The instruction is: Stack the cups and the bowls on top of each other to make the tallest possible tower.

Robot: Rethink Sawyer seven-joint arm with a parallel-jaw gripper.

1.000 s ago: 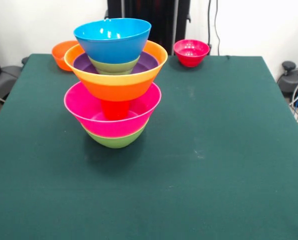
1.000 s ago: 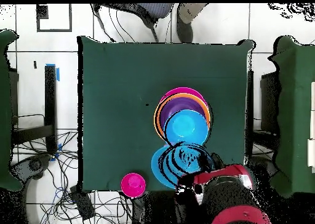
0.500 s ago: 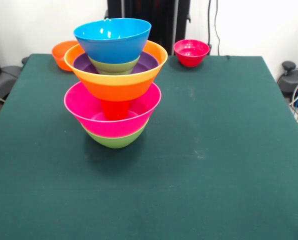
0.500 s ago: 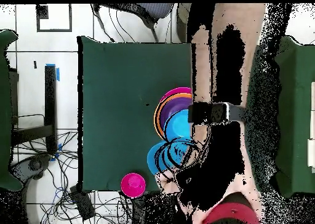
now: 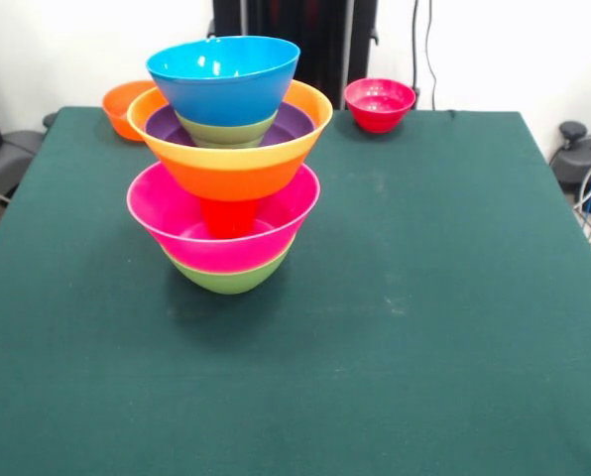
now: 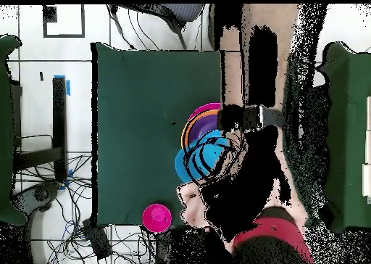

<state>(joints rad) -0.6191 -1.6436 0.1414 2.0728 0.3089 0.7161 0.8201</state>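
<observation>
Green cloth table [image 5: 454, 297] fills the front view, white wall and black pedestal behind. Gripper shows in neither view, so whether it is wide or narrow can't be told. Only the red robot arm [image 6: 272, 232] shows, at the bottom edge of the overhead view.

Close to that, a person's bare forearm [image 6: 268, 65] with a dark wristband [image 6: 253, 118] crosses the overhead view from the top and covers the table's right part there.

Tower [image 5: 226, 169] stands upright on the table, left of centre in the front view. Bottom to top:
- green bowl [image 5: 226, 280]
- pink bowl [image 5: 177, 218] nested in it
- red cup [image 5: 227, 215] standing in the pink bowl
- wide orange bowl [image 5: 236, 164] on the cup
- purple bowl [image 5: 295, 121] nested inside it
- small green bowl [image 5: 226, 131]
- blue bowl [image 5: 223, 79] on top

Small orange bowl [image 5: 122, 104] sits at the far edge behind the tower, partly hidden. Small red-pink bowl [image 5: 379, 104] sits at the far edge too, well apart from the tower.
</observation>
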